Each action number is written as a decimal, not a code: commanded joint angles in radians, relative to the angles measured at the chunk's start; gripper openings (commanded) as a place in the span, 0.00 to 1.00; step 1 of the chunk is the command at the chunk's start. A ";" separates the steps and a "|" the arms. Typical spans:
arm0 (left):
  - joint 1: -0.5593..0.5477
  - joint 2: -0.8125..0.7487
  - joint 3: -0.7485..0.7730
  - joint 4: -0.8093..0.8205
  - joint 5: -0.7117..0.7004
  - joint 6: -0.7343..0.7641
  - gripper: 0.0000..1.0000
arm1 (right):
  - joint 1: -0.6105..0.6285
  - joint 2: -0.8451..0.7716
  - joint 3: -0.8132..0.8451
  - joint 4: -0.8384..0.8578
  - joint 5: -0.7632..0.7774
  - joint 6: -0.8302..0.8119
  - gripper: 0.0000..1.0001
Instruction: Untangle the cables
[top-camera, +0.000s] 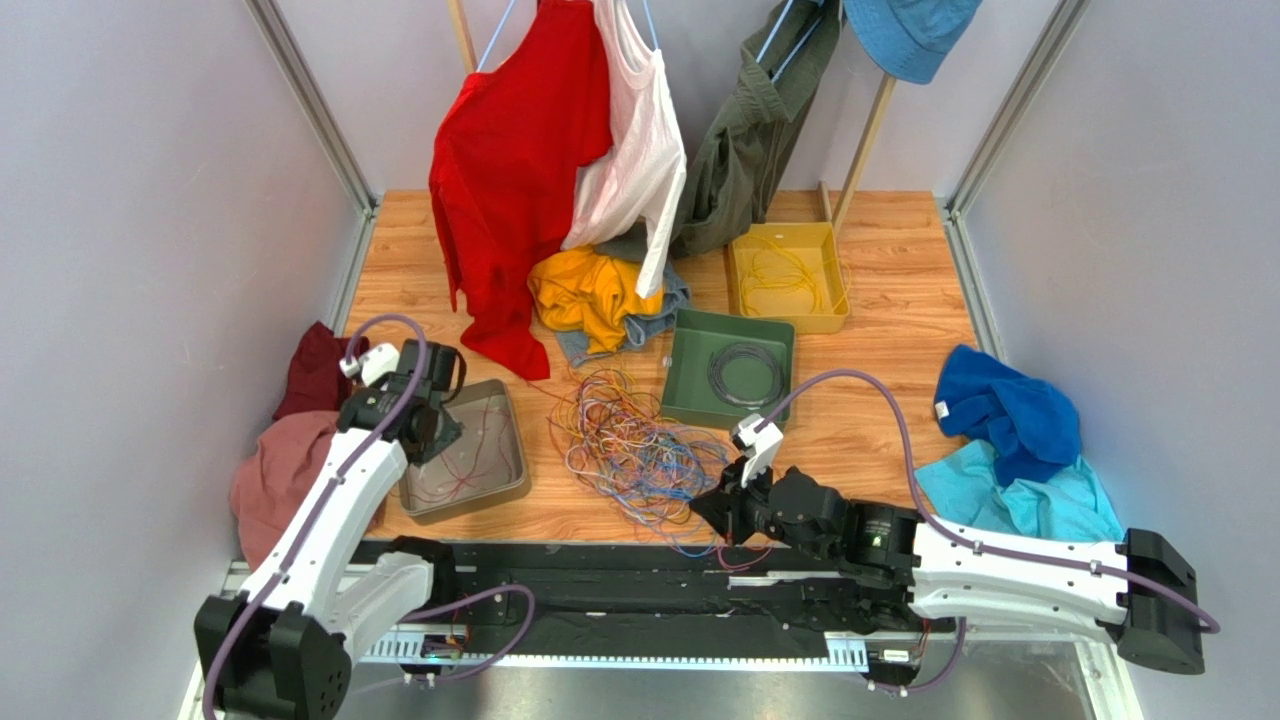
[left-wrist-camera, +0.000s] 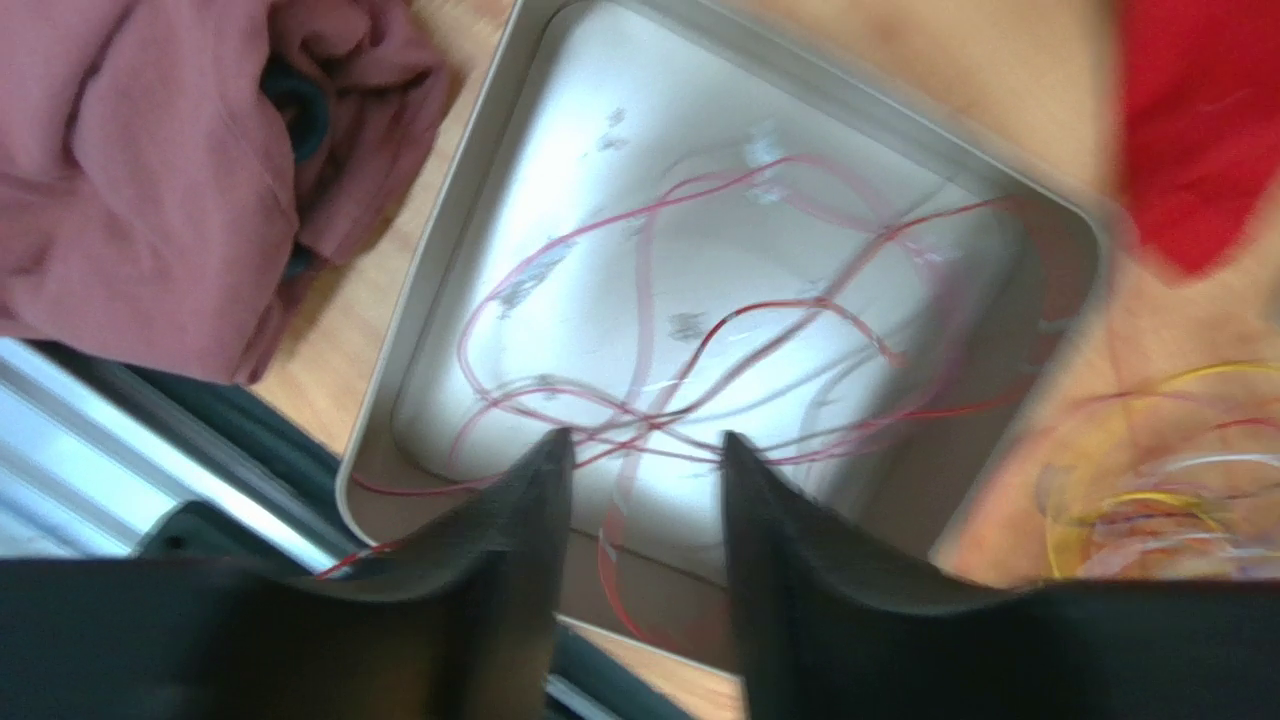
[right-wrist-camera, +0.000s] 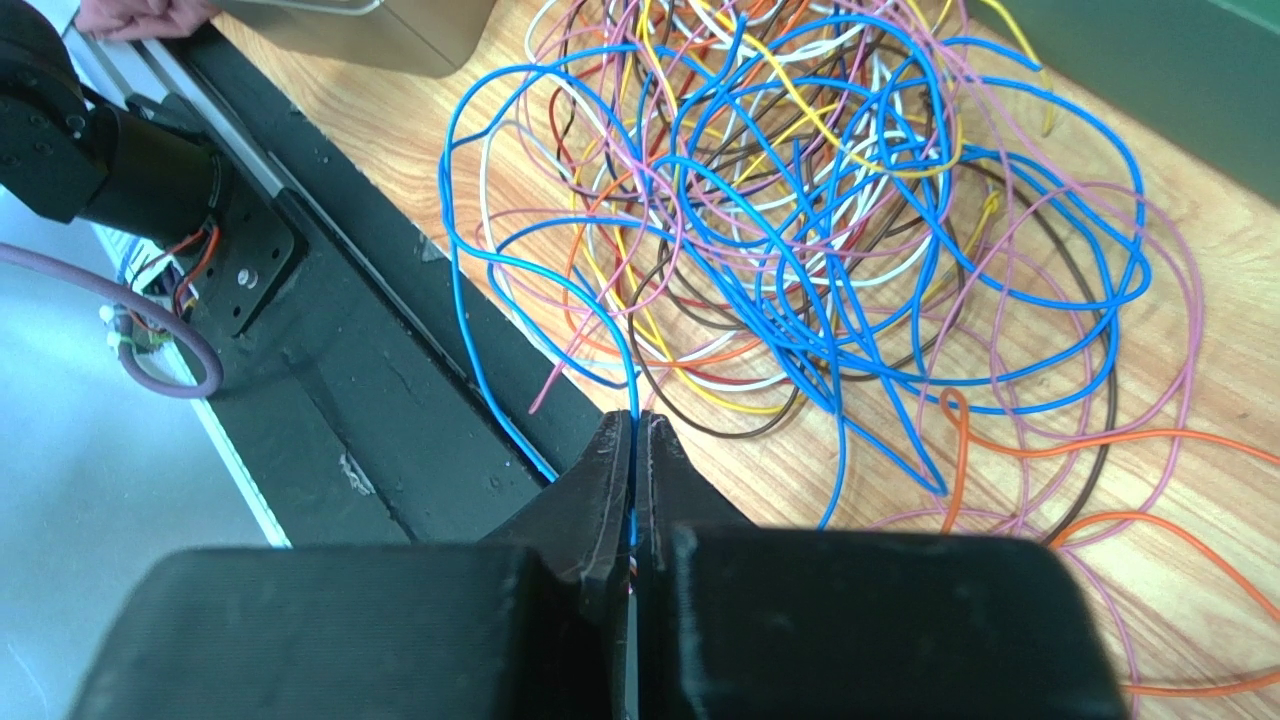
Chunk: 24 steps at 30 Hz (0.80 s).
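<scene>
The cables (top-camera: 631, 435) lie in a loose tangle of blue, purple, orange, yellow and brown wire on the wooden table; the right wrist view shows them close up (right-wrist-camera: 812, 225). My right gripper (top-camera: 714, 510) is at the tangle's near edge, shut (right-wrist-camera: 637, 428) on one blue cable (right-wrist-camera: 633, 393) that runs up into the heap. My left gripper (top-camera: 433, 432) hangs over a grey tray (top-camera: 511, 480). Its jaws (left-wrist-camera: 646, 443) stand apart, gripping nothing. Thin red cables (left-wrist-camera: 721, 323) lie in that tray (left-wrist-camera: 436, 255), and one strand trails over its near rim.
A green tray (top-camera: 684, 383) with a dark coil and a yellow tray (top-camera: 744, 285) with yellow wire stand behind the tangle. Red, white and olive clothes hang at the back (top-camera: 511, 165). Clothes lie at the left (top-camera: 286, 465) and right (top-camera: 1007, 413). A black rail (top-camera: 601, 578) runs along the front.
</scene>
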 joint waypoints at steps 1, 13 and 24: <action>0.007 -0.127 0.133 -0.032 -0.011 0.071 0.71 | -0.001 -0.002 -0.007 0.023 0.036 -0.004 0.00; -0.037 -0.416 -0.023 0.340 0.502 0.169 0.99 | 0.001 0.061 0.018 0.037 0.013 0.002 0.00; -0.653 -0.031 -0.161 0.694 0.302 0.105 0.99 | -0.001 0.062 0.007 -0.029 0.028 0.053 0.00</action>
